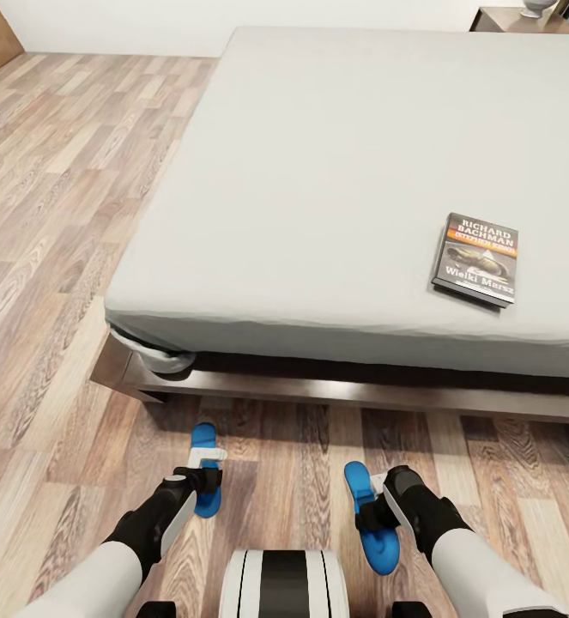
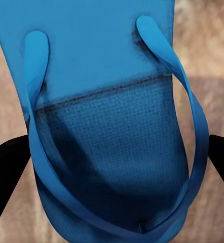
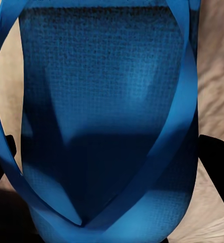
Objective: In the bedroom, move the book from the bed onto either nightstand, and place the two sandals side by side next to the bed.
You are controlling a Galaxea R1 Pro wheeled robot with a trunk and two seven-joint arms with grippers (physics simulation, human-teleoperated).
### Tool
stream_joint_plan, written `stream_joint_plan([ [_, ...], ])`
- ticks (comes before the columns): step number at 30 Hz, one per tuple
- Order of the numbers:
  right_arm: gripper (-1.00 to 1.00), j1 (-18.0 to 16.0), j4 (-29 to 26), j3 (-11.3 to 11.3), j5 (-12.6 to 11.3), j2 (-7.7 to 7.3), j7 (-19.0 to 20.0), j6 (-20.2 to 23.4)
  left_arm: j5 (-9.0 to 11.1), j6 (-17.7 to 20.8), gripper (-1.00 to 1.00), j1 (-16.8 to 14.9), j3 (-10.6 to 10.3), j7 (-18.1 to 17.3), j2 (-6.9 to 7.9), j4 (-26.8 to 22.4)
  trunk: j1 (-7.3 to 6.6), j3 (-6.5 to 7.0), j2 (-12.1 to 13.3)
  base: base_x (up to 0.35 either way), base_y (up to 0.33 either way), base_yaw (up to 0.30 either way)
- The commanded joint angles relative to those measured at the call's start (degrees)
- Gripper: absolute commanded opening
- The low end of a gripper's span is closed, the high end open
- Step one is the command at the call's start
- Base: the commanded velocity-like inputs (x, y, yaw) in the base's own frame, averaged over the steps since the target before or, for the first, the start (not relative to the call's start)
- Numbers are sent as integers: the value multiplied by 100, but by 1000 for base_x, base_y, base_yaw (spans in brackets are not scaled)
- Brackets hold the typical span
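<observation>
Both grippers are down at the floor, each over a blue sandal. From the head view, the left gripper point(image 1: 205, 477) sits on the left sandal point(image 1: 203, 439), whose far end pokes out toward the bed point(image 1: 335, 172); the right gripper point(image 1: 377, 508) is on the right sandal point(image 1: 372, 520), which lies slightly slanted. Whether either pair of fingers is clamped or merely straddling, I cannot tell from up here. The two sandals are well apart on the wood floor point(image 1: 61, 257), near the foot of the bed frame. The book point(image 1: 476, 258) lies flat on the mattress near its right front edge, untouched, and a nightstand point(image 1: 524, 19) shows at the far right corner.

Through the left wrist view, the sandal's point(image 2: 107, 126) sole and strap sit squarely between two dark fingers point(image 2: 8, 172) at either side; contact isn't clear.

In the right wrist view, the other sandal point(image 3: 107, 111) likewise fills the gap, with fingers point(image 3: 216, 157) at the edges.

My worry: these soles look thin and floppy, so a pinch across the width could buckle them or slip off. Dragging them together might twist one askew, leaving the pair not side by side.
</observation>
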Motion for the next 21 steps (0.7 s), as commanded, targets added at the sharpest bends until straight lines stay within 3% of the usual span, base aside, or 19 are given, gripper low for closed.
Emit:
stream_joint_plan([
  [1,-100,-1,-7,10,61,-1,47,25,67,23,-100,4,-39,40,6,4,0,-4,-1,0,0,0],
  [15,-100,-1,-7,10,61,-1,47,22,67,21,-100,8,-39,47,6,-18,0,-4,-1,0,0,0],
  [16,-100,-1,-7,10,61,-1,47,23,67,21,100,9,-39,47,6,-25,0,-4,-1,0,0,0],
  [21,-100,-1,-7,10,61,-3,47,23,67,22,100,12,-39,47,6,-66,0,-4,-1,0,0,0],
])
